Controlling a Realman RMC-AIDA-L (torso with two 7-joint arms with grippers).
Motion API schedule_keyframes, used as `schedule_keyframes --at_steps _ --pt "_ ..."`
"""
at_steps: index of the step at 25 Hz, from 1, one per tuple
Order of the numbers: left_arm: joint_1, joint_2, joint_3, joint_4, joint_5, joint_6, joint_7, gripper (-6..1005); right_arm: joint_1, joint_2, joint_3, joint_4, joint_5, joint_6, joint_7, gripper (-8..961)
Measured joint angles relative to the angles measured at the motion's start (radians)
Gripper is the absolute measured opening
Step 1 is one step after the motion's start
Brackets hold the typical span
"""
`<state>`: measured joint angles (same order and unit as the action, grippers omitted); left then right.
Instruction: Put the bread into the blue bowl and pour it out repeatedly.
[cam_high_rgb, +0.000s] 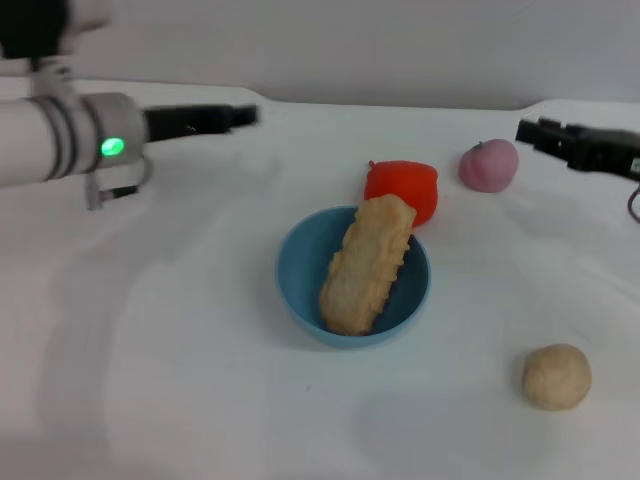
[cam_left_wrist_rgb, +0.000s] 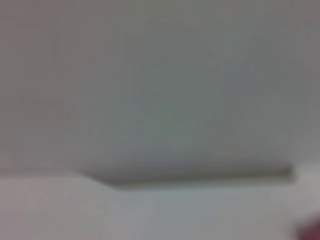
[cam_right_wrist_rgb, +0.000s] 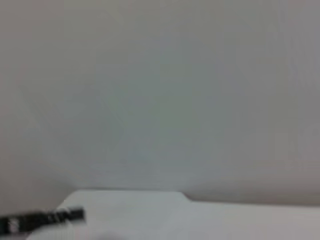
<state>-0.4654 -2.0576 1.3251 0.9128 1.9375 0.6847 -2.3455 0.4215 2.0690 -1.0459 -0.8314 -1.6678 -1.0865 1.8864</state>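
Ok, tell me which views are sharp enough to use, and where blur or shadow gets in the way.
Head view: usable, with the bread and blue bowl clear under soft, even light and faint shadows; the left end effector looks slightly smeared. Left wrist view: fully out of focus, only wall, table edge and a bit of a dark-pink object. Right wrist view: equally blurred, with just a dark end effector low in the frame.
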Motion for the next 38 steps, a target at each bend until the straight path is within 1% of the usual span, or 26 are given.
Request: schedule_keyframes --at_steps 3,6,10,14,17,18,19,20,22,25,27,29,32,35,38 --pt "0.095 -0.003 0.005 0.034 -0.162 -0.123 0.131 570 -0.003 0.002 0.004 0.039 0.000 0.018 -0.007 360" --pt "0.155 -0.004 0.010 0.041 -0.338 -0.188 0.279 567 -0.013 0.004 0.008 0.057 0.005 0.031 -0.022 360" --pt "0.206 -0.006 0.003 0.035 -0.578 -0.198 0.533 564 -0.016 0.005 0.009 0.103 0.040 0.039 -0.032 360" --pt "0.237 -0.012 0.011 0.023 -0.825 -0.176 0.812 564 -0.013 0.005 0.009 0.201 0.151 0.056 -0.188 360" --pt "0.249 -0.015 0.020 -0.025 -1.074 -0.098 1.115 560 -0.014 0.005 0.009 0.303 0.317 0.056 -0.358 360" --pt "0.248 -0.015 0.024 -0.062 -1.174 -0.049 1.245 555 -0.016 0.005 0.009 0.338 0.376 0.054 -0.411 360" --pt "0.245 -0.015 0.025 -0.093 -1.238 -0.010 1.322 550 -0.018 0.004 0.009 0.366 0.420 0.050 -0.452 360" --pt "0.236 -0.015 0.025 -0.144 -1.340 0.055 1.430 545 -0.022 0.004 0.009 0.387 0.448 0.049 -0.485 360" --pt "0.216 -0.013 0.026 -0.240 -1.498 0.173 1.603 535 -0.029 0.004 0.009 0.411 0.472 0.048 -0.542 360" --pt "0.184 -0.013 0.026 -0.380 -1.667 0.318 1.807 521 -0.042 0.007 0.011 0.424 0.483 0.051 -0.634 360" --pt "0.162 -0.013 0.026 -0.475 -1.743 0.402 1.907 511 -0.048 0.010 0.016 0.441 0.517 0.054 -0.706 360" --pt "0.139 -0.013 0.026 -0.568 -1.797 0.475 1.987 501 -0.051 0.014 0.018 0.480 0.613 0.045 -0.828 360" --pt "0.126 -0.014 0.026 -0.637 -1.810 0.492 2.021 486 -0.048 0.020 0.013 0.570 0.848 -0.001 -1.127 360" --pt "0.123 -0.015 0.026 -0.680 -1.812 0.493 2.017 481 -0.023 0.022 0.011 0.701 1.055 -0.098 -1.406 360" --pt "0.121 -0.016 0.027 -0.715 -1.809 0.494 2.012 481 -0.006 0.022 0.019 0.799 1.204 -0.223 -1.573 360"
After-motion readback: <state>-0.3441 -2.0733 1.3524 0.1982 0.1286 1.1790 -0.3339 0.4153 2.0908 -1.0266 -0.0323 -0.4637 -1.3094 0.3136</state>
